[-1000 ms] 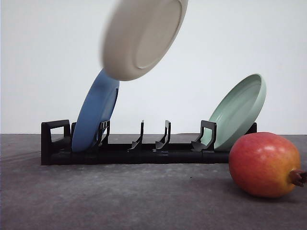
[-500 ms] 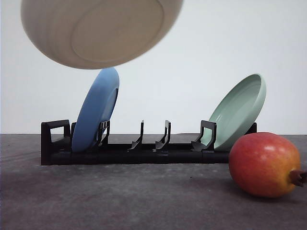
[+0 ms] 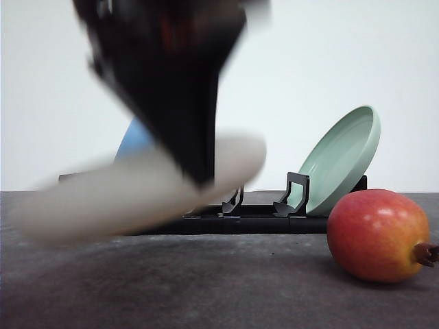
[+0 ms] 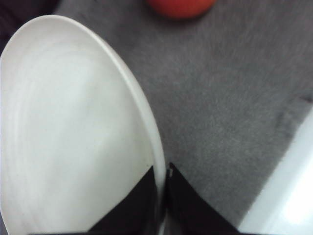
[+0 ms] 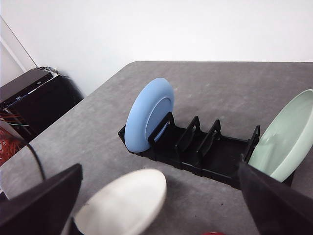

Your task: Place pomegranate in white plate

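Fingers (image 4: 146,205) of our left gripper (image 4: 161,203) pinch the white plate's (image 3: 89,199) rim; we have swung it down from overhead to near the table (image 3: 206,281). Pomegranate (image 3: 377,235) waits beside it; right gripper (image 5: 156,205) gapes empty

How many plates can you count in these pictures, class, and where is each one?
3. The blue plate and the pale green plate lean in the black rack; the left gripper holds the white plate over the table.
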Robot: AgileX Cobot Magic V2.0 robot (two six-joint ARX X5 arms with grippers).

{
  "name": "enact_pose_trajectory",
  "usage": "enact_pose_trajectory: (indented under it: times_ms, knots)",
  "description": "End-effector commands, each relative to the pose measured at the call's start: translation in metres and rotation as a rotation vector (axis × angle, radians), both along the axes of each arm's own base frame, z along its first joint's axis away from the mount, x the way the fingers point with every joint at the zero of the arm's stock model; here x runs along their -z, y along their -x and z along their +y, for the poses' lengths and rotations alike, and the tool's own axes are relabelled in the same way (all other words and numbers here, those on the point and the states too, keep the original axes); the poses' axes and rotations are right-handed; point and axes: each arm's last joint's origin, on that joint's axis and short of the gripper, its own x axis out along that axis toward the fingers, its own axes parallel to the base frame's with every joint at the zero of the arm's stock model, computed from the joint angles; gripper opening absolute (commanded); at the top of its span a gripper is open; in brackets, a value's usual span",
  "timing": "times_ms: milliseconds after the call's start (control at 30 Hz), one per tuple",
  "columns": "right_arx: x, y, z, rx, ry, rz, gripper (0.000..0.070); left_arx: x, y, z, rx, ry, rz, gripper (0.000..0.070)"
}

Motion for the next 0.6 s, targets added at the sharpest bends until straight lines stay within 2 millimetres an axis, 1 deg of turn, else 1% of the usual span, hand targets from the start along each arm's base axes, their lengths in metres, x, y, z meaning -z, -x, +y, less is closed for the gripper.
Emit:
enact_pose_trajectory:
  times_ms: [0, 233, 333, 400, 433, 467, 567]
  knots:
    - [-0.006, 0.001, 0.0, -0.001, -0.01, -0.011, 0.065, 0.012, 0.002, -0.007, 0.009, 0.001, -0.005, 0.0]
    - [-0.005, 0.001, 0.0, -0.001, -0.01, -0.008, 0.065, 0.051, -0.001, -0.021, 0.01, -0.099, 0.02, 0.0]
    - [-0.005, 0.002, 0.0, -0.001, -0.01, -0.001, 0.065, 0.063, -0.002, -0.026, 0.009, -0.127, 0.027, 0.0]
    - [-0.004, 0.002, 0.0, -0.001, -0.01, 0.004, 0.065, 0.067, -0.002, -0.028, 0.009, -0.131, 0.028, 0.0004]
    - [-0.004, 0.002, 0.0, -0.001, -0.01, 0.006, 0.065, 0.067, -0.002, -0.028, 0.007, -0.129, 0.028, 0.0033]
    - [-0.004, 0.002, 0.0, -0.001, -0.01, 0.007, 0.065, 0.067, -0.002, -0.028, 0.002, -0.121, 0.028, 0.009]
    - [-0.004, 0.002, 0.0, -0.001, -0.01, 0.008, 0.065, 0.063, -0.003, -0.028, -0.02, -0.093, 0.03, 0.0319]
